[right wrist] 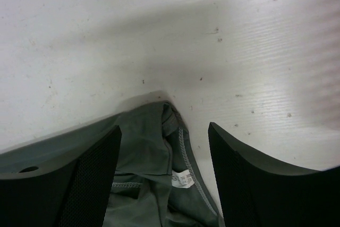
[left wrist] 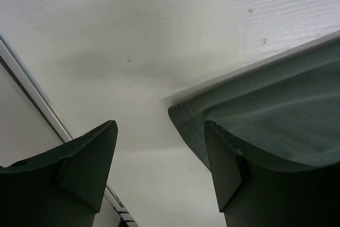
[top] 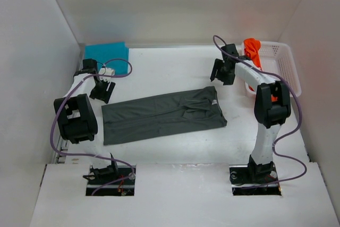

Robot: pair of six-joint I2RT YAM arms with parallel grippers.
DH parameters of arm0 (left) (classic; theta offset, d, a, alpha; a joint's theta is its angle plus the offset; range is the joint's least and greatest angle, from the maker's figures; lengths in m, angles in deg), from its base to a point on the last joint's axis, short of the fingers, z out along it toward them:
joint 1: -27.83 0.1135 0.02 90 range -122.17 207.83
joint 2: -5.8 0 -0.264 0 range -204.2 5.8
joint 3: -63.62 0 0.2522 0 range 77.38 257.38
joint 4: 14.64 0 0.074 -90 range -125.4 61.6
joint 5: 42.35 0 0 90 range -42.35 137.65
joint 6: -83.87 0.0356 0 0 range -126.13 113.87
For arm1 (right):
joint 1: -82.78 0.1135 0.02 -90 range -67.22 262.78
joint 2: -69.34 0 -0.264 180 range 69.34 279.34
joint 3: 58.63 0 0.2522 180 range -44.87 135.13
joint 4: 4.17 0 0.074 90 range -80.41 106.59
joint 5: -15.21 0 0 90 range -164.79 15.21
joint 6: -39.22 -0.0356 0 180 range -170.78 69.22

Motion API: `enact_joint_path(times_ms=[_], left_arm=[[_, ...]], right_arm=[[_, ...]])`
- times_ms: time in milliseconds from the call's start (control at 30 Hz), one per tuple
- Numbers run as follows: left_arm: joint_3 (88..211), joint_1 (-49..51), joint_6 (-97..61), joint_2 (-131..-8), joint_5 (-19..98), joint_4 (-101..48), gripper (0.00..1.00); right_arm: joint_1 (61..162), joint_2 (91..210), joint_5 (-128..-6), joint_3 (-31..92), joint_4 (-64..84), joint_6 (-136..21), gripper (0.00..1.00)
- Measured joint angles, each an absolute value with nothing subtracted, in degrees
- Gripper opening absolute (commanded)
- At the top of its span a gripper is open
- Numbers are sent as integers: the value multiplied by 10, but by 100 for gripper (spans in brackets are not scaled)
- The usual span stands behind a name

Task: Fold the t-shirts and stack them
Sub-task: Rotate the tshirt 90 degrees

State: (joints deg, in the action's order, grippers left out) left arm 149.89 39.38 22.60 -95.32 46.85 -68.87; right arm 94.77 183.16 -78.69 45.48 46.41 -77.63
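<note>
dark grey shirt [top: 162,115] lies as a long folded strip in mid-desk [top: 175,73]. left fingers [top: 103,91] hang spread and empty over its left hem corner. right fingers [top: 220,72], likewise released, hang over its collar end. risk: a pinch at either end that catches only the top layer, so the fold opens or skews on lifting. uneven lifts would do the same.

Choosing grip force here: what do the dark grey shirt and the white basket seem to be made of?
The dark grey t-shirt looks like soft matte knit cloth: it lies limp, with stitched hems and a fine mesh-like texture up close. The white basket looks like rigid moulded plastic, likely: its walls show a regular grid of holes.
</note>
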Motion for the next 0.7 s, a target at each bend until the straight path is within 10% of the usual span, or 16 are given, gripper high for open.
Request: enact_joint_path(times_ms=[700], left_arm=[[1480, 397, 226, -953, 463, -676, 66]], right_arm=[[973, 1725, -729, 344, 427, -836, 65]])
